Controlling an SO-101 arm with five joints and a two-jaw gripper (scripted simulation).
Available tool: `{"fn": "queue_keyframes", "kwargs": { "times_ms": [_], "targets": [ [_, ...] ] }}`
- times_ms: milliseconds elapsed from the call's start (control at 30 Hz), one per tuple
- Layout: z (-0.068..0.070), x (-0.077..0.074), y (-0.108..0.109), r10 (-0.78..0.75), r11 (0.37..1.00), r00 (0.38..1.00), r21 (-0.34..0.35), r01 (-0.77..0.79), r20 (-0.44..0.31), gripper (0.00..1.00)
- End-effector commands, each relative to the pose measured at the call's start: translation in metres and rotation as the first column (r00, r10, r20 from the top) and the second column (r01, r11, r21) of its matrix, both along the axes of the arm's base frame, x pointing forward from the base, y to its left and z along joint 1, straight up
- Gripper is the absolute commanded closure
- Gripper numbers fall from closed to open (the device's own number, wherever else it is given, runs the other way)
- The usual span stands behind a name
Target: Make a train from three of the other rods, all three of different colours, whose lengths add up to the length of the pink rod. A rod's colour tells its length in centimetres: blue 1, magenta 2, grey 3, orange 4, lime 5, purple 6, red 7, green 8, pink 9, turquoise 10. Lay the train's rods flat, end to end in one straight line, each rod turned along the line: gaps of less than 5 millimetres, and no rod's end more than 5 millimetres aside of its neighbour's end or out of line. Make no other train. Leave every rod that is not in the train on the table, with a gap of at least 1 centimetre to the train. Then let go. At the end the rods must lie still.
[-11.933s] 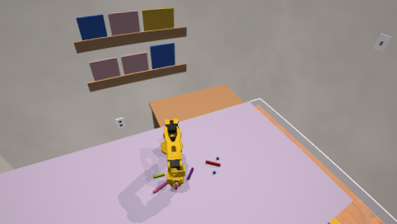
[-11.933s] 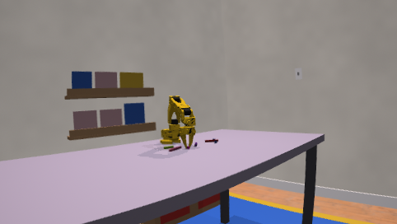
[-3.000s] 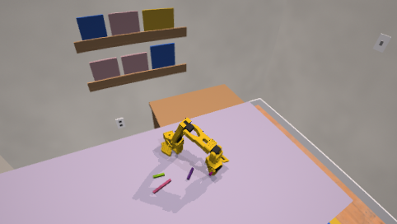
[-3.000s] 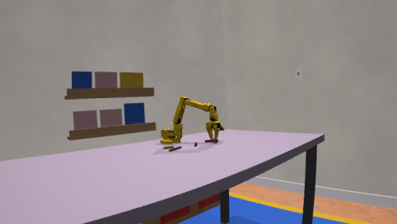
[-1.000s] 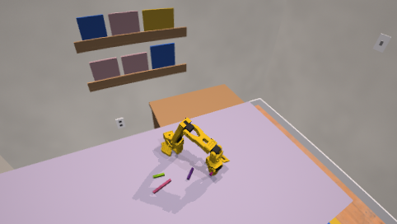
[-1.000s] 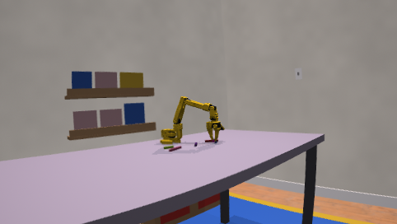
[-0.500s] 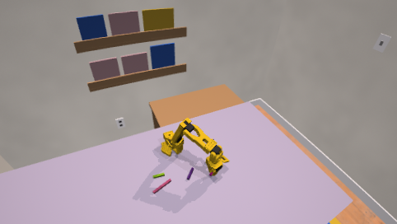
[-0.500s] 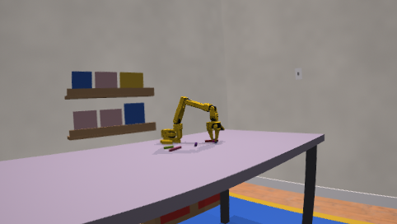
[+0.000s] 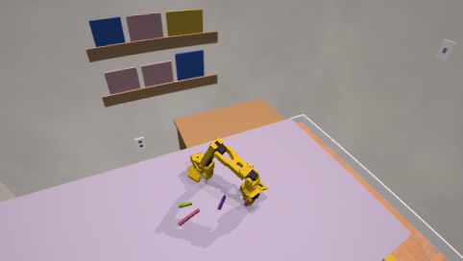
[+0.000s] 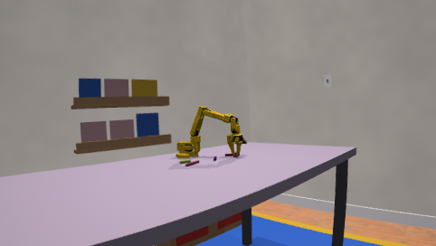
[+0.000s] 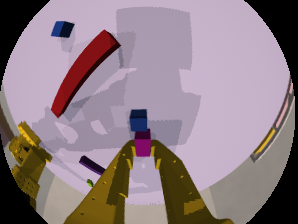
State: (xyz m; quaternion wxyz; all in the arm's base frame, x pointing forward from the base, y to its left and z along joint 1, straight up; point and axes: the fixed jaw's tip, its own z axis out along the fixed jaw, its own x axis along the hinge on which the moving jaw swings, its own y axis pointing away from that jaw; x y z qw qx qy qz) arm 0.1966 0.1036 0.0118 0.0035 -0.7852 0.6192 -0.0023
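Observation:
My gripper (image 11: pixel 143 152) is shut on the small magenta rod (image 11: pixel 143 144), low at the table top; it also shows in the top view (image 9: pixel 248 199). A blue rod (image 11: pixel 137 120) sits right at the magenta rod's far end. A red rod (image 11: pixel 83 71) lies to the left, and another blue rod (image 11: pixel 61 28) lies beyond its far side. A purple rod (image 9: pixel 221 201), a lime rod (image 9: pixel 184 204) and the pink rod (image 9: pixel 188 216) lie left of the gripper in the top view. The purple rod also shows in the wrist view (image 11: pixel 91 164).
The arm's base (image 9: pixel 199 168) stands behind the rods. The table's right edge (image 9: pixel 365 175) is far from the gripper. Wall shelves (image 9: pixel 151 45) hang behind the table.

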Motion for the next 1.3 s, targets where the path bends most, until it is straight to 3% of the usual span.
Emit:
{"fn": "queue_keyframes", "kwargs": {
  "times_ms": [0,1267],
  "targets": [
    [0.0176,0.0121,0.0083,-0.004,0.998,0.995,0.056,-0.002,0.103,1.00],
    [0.0176,0.0121,0.0083,-0.004,0.998,0.995,0.056,-0.002,0.103,0.94]
  ]
}}
